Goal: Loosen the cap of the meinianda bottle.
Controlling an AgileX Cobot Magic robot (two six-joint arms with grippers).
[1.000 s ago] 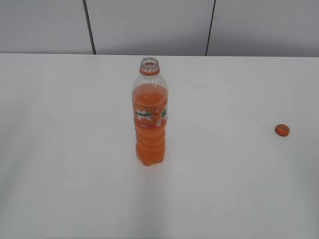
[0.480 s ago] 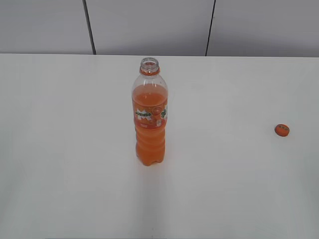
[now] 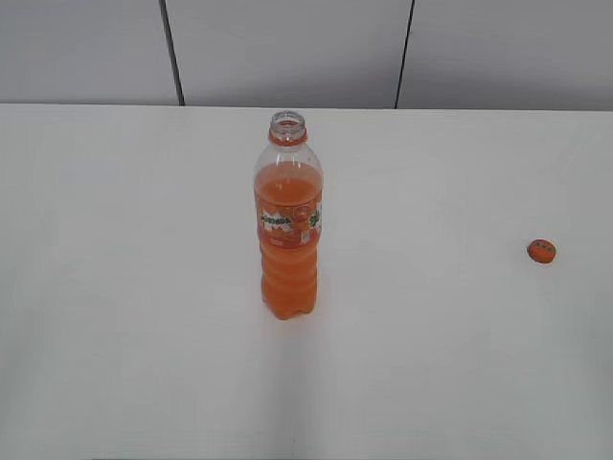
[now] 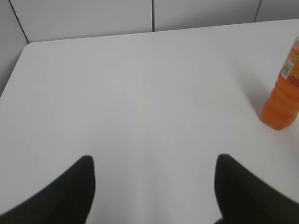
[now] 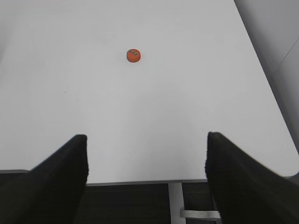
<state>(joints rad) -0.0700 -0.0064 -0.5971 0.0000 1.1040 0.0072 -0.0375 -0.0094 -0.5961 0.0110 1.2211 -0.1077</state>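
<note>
The meinianda bottle stands upright in the middle of the white table with its neck open and no cap on it. Its lower part also shows at the right edge of the left wrist view. The orange cap lies on the table far to the right, also seen in the right wrist view. My left gripper is open and empty, well left of the bottle. My right gripper is open and empty, above the table's front edge, well short of the cap. Neither gripper shows in the exterior view.
Grey wall panels run behind the table's far edge. The table's right edge and front edge show in the right wrist view, with a table leg and dark floor below.
The cap has shifted or rolled very slightly on the table. The bottle has not moved.
</note>
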